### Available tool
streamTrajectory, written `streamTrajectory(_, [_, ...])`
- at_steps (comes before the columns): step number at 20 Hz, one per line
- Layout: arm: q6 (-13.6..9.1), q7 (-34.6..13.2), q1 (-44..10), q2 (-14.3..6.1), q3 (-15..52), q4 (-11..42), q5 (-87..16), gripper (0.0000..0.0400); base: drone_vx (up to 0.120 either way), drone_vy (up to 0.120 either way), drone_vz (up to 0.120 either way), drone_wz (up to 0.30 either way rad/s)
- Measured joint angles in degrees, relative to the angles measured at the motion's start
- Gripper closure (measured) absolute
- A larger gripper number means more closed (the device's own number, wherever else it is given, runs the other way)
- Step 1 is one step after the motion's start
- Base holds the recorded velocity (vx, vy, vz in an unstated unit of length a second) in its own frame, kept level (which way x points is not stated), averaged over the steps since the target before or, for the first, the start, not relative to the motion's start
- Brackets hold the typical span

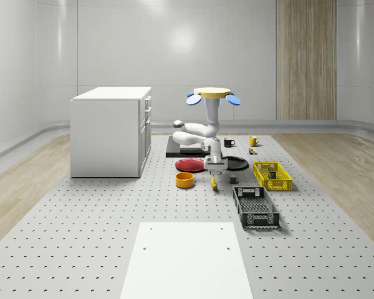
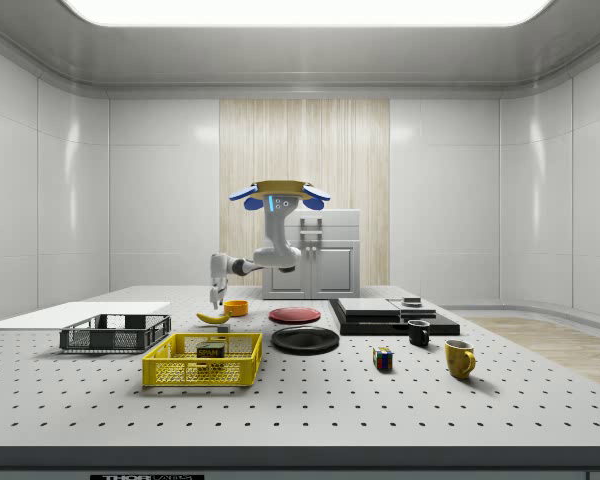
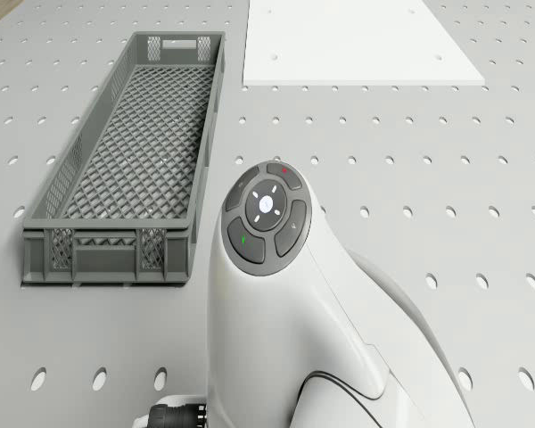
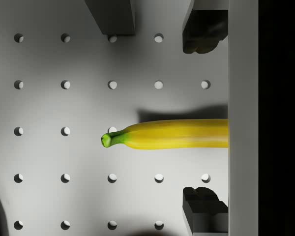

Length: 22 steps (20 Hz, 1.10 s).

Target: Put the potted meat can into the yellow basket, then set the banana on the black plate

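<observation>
The banana (image 4: 172,134) lies flat on the perforated table, and my gripper (image 4: 205,120) hangs just above it, open, with one finger (image 4: 204,32) on each side and neither touching. From the whole-scene view the gripper (image 1: 213,169) is right over the banana (image 1: 213,182), between the orange bowl and the yellow basket (image 1: 285,182). The potted meat can (image 1: 271,171) sits inside that basket (image 2: 180,372). The black plate (image 1: 235,163) lies just behind the gripper. The drone (image 1: 213,93) hovers above the plates, its arm reaching down.
A red plate (image 1: 190,165) and an orange bowl (image 1: 184,180) lie beside the banana. A grey crate (image 1: 255,207) is in front of the yellow basket. A white cabinet (image 1: 110,131), a black slab (image 1: 187,148), two mugs (image 2: 459,357) and a cube (image 2: 382,358) stand farther off.
</observation>
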State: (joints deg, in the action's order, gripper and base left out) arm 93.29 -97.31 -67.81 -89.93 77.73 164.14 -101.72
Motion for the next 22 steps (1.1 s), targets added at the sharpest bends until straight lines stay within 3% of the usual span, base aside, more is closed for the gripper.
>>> streamTrajectory(6, [1.5, -0.1, -0.7, -0.1, -4.4, -1.0, -4.2, 0.0000, 0.000, 0.000, 0.000, 0.000])
streamTrajectory(10, [2.1, -0.1, -1.1, 0.0, -6.5, -1.5, -6.1, 0.0000, 0.000, 0.000, -0.100, 0.000])
streamTrajectory(12, [2.3, -0.1, -1.2, 0.1, -7.0, -1.7, -6.7, 0.0000, 0.000, -0.120, 0.000, 0.000])
streamTrajectory(22, [1.8, -0.2, -4.3, 1.6, -6.8, -4.9, -6.6, 0.0000, 0.000, 0.000, 0.000, 0.000])
